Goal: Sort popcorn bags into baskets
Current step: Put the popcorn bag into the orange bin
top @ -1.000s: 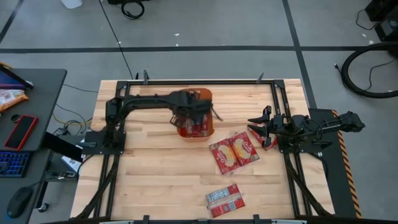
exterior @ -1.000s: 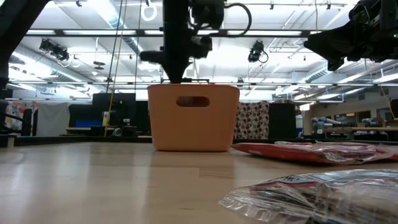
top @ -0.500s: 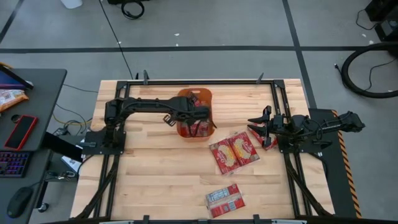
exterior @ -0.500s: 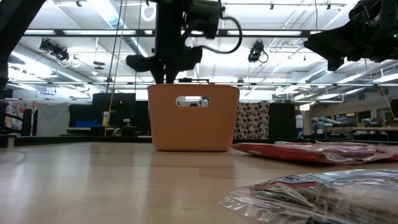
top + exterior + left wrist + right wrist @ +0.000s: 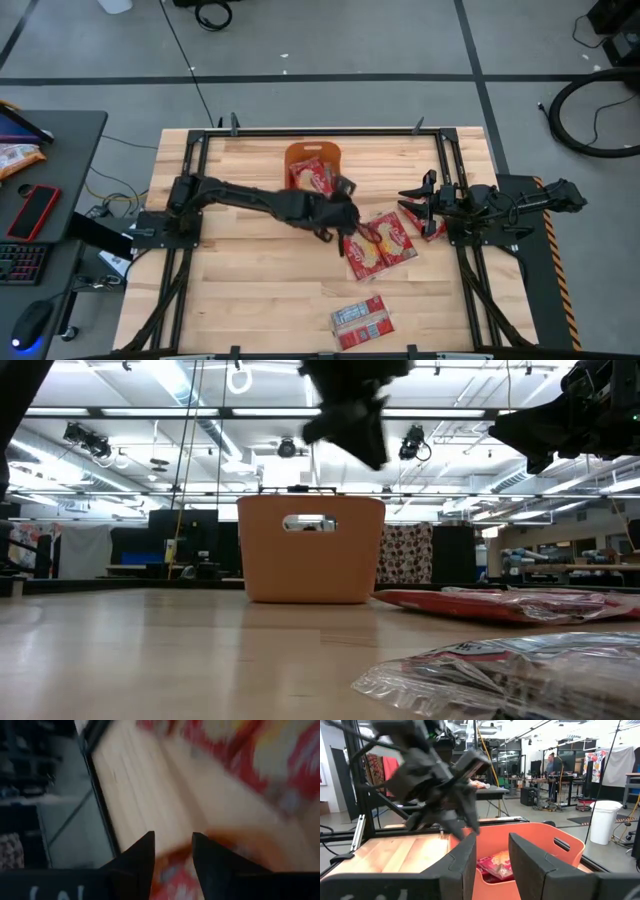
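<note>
The orange basket [image 5: 313,152] stands at the table's far middle with red popcorn bags [image 5: 311,178] lying in it. My left gripper [image 5: 348,222] hangs open with nothing between its fingers [image 5: 172,851], just near-right of the basket and at the left edge of two red bags [image 5: 378,243] lying flat side by side. Another red bag [image 5: 433,229] lies flat below my right arm. A bag with its grey-white label side up [image 5: 360,322] lies near the front edge. My right gripper [image 5: 408,200] waits open and empty at the right, pointing at the basket [image 5: 540,851].
Black frame rails [image 5: 190,200] run along the table's left and right sides. Bare wood lies at the near left [image 5: 250,290]. Left of the table, a side desk [image 5: 50,180] carries a red phone and a keyboard.
My left gripper has left its place above the basket and swung toward the table's near right, passing over the left edge of the two side-by-side bags. A pale packet now shows behind the basket's handle hole, where none showed a second ago.
</note>
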Controlling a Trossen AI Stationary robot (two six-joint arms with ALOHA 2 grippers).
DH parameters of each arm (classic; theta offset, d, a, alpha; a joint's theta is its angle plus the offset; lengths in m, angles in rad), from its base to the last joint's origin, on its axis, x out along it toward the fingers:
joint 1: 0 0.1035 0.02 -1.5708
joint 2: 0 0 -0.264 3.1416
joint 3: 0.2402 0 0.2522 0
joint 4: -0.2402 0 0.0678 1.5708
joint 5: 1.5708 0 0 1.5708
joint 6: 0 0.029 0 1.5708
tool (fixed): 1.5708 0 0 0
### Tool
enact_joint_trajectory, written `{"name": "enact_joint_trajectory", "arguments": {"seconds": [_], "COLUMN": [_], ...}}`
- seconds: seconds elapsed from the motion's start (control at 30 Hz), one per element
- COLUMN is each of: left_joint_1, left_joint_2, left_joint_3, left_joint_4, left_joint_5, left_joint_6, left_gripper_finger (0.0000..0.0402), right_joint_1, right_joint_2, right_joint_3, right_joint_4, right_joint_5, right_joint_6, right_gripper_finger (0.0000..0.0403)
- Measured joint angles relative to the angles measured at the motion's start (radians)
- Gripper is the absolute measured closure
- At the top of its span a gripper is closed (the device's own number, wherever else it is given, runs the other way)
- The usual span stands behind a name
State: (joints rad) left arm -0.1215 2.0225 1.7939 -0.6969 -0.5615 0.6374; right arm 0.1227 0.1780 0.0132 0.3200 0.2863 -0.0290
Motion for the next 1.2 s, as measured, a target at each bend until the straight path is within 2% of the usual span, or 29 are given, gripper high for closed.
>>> {"name": "enact_joint_trajectory", "arguments": {"seconds": [0.23, 0.37, 0.5, 0.67, 0.83, 0.93, 1.1, 1.2], "left_joint_1": [-0.079, -0.110, -0.139, -0.196, -0.253, -0.300, -0.363, -0.382], "left_joint_2": [0.086, 0.137, 0.143, 0.112, 0.075, 0.044, 0.004, -0.021], "left_joint_3": [-0.001, -0.002, -0.002, -0.001, -0.001, -0.001, -0.001, -0.002], "left_joint_4": [0.128, 0.159, 0.115, -0.109, -0.344, -0.413, -0.548, -0.597], "left_joint_5": [0.163, 0.160, 0.134, 0.033, -0.025, -0.090, -0.123, -0.182], "left_joint_6": [0.061, 0.086, -0.064, -0.265, -0.467, -0.533, -0.627, -0.650], "left_gripper_finger": [0.0269, 0.0269, 0.0269, 0.0283, 0.0314, 0.0335, 0.0362, 0.0373], "right_joint_1": [0.000, 0.000, 0.000, 0.000, 0.000, 0.000, 0.000, 0.000], "right_joint_2": [0.000, 0.000, 0.000, 0.000, 0.000, 0.000, 0.000, 0.000], "right_joint_3": [0.000, 0.000, 0.000, 0.000, 0.000, 0.000, 0.000, 0.000], "right_joint_4": [-0.002, -0.001, 0.000, 0.000, 0.000, 0.000, 0.000, 0.000], "right_joint_5": [0.000, 0.000, 0.000, 0.000, 0.000, 0.000, 0.000, 0.000], "right_joint_6": [0.000, 0.000, 0.000, 0.000, 0.000, 0.000, 0.000, 0.000], "right_gripper_finger": [0.0284, 0.0284, 0.0284, 0.0284, 0.0283, 0.0284, 0.0283, 0.0283]}}
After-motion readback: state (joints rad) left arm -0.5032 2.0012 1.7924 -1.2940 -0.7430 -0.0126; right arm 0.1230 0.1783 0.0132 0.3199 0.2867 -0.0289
